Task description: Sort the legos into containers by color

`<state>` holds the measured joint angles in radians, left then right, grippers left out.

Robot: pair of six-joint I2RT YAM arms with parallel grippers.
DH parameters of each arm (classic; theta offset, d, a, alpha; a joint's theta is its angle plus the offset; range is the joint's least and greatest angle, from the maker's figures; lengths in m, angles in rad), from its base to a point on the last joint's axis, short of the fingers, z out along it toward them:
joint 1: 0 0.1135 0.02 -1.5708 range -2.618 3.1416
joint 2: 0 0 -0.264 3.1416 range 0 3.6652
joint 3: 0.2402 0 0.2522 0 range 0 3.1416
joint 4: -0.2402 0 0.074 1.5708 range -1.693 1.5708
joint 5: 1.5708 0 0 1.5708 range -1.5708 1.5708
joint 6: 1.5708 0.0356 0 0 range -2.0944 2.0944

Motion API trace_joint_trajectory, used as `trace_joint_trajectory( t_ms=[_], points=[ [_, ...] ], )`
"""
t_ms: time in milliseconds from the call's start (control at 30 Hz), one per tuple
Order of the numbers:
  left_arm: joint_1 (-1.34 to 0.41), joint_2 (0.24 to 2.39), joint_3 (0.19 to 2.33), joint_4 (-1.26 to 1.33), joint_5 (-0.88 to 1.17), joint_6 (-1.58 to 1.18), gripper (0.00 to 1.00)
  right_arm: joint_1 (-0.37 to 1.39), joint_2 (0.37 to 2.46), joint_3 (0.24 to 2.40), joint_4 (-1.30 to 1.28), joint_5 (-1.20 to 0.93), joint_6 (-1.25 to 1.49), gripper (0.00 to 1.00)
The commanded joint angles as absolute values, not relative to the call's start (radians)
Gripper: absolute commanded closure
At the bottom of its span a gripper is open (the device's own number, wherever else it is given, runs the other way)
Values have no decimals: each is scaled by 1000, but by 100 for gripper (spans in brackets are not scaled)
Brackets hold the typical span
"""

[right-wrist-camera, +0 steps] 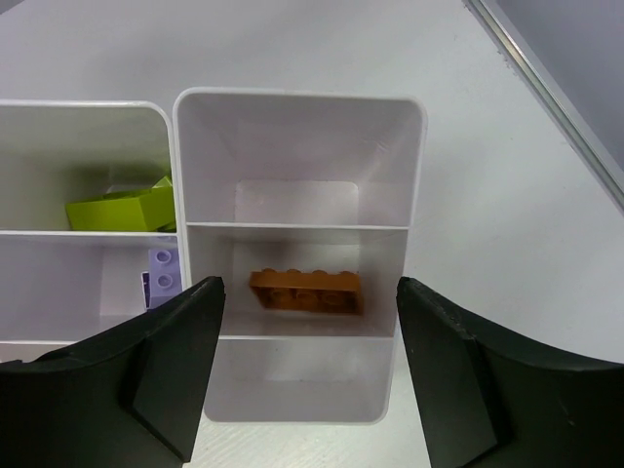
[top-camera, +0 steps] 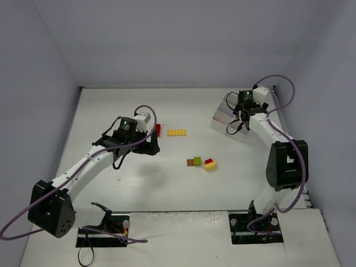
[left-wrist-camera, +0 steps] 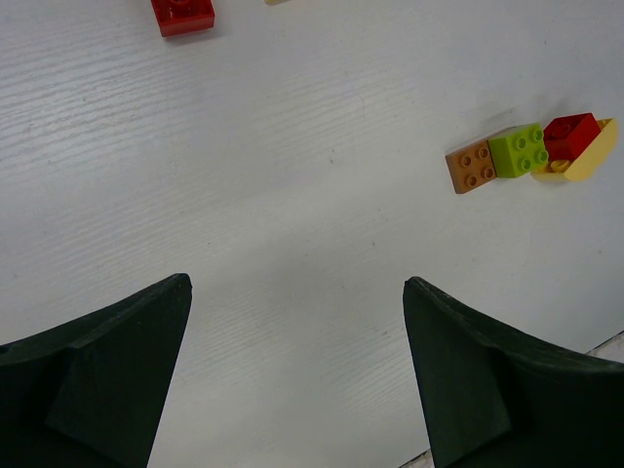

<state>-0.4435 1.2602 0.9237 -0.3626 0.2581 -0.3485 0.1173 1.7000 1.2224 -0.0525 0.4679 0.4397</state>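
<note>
Hovering over the tray (right-wrist-camera: 297, 95), my right gripper (right-wrist-camera: 308, 304) has its fingers (right-wrist-camera: 146, 380) spread apart and holds nothing. Below the gap, a long brown brick (right-wrist-camera: 292, 290) lies on its side in the middle compartment of the tray's right column. In the left column, a lime-green brick (right-wrist-camera: 122, 208) sits tilted in the far compartment. A lavender brick (right-wrist-camera: 164, 276) shows in the middle one, partly hidden behind my finger.

Only my right wrist camera sees those contents. From overhead my right wrist covers much of the tray, and I cannot make out what lies inside.

The overhead view shows the loose legos on the table (top-camera: 139, 183), all well apart from the tray on its left. A long yellow brick (top-camera: 177, 132) lies there, and a lone red brick (top-camera: 158, 129) sits beyond it, farther from the tray.

My left gripper (left-wrist-camera: 294, 285) is opened wide and empty, with bare table between its fingers (left-wrist-camera: 107, 380). Its camera shows details the overhead view blurs. A small brown brick (left-wrist-camera: 472, 167) and a small lime brick (left-wrist-camera: 518, 151) touch side by side with their studs up. On the tray side of them, a red brick (left-wrist-camera: 570, 135) rides on a yellow brick (left-wrist-camera: 595, 156).
</note>
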Motion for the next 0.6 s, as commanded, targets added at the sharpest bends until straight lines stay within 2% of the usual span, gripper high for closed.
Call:
trace_joint_trajectory(
  t_ms=[0, 233, 467, 567],
  points=[
    [-437, 1235, 951, -325, 264, -337, 17, 109, 1695, 1273, -9, 503, 430, 32],
    [-437, 1227, 951, -325, 262, -337, 17, 110, 1662, 1276, -9, 460, 393, 30],
    [-437, 1229, 953, -324, 258, -331, 17, 170, 1545, 1224, -9, 71, 244, 30],
    [-437, 1230, 954, -322, 253, -328, 17, 282, 1491, 1175, -34, 49, 225, 32]
  ],
)
